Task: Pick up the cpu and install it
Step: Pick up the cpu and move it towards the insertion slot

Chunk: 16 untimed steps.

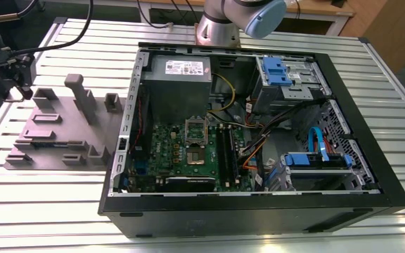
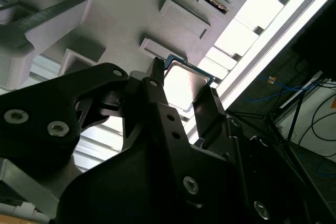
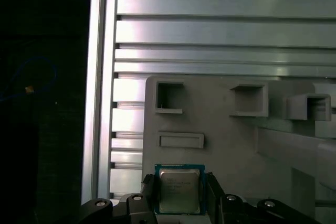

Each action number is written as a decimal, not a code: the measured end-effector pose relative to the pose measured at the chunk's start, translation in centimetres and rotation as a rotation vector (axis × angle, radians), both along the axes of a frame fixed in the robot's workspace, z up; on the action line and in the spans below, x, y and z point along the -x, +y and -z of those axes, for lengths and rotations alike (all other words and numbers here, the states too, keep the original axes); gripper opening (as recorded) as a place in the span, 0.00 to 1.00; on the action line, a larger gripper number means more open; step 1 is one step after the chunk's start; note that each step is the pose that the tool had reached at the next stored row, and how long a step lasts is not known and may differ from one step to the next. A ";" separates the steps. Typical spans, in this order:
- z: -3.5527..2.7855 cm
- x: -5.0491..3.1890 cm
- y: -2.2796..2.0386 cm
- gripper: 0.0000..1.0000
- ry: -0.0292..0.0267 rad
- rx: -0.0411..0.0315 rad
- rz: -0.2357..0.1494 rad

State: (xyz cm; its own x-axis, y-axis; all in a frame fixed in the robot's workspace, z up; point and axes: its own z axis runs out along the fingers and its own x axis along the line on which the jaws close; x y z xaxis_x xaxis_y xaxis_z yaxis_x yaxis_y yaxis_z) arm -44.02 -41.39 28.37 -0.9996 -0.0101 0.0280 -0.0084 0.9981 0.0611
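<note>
Hand (image 3: 180,193), mostly cut off (frame edge), grips cpu (image 3: 180,187) by opposite sides.

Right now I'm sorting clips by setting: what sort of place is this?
Probably a robotics lab bench for PC assembly: an open desktop computer case lies on a slotted aluminium table, beside a grey parts fixture, with a robot arm at the table's far side.

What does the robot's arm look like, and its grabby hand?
The arm is a shiny silver-grey tube with a light blue round cap. The gripper is black and chunky, with small silver screws and two slim fingers. A black cable runs to it.
</note>
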 end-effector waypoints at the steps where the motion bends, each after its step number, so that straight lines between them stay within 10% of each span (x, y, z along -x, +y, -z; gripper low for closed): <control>1: -0.02 0.00 0.00 0.47 -0.0001 0.0000 0.000; 16: -0.34 0.00 0.00 0.47 -0.0001 0.0000 0.000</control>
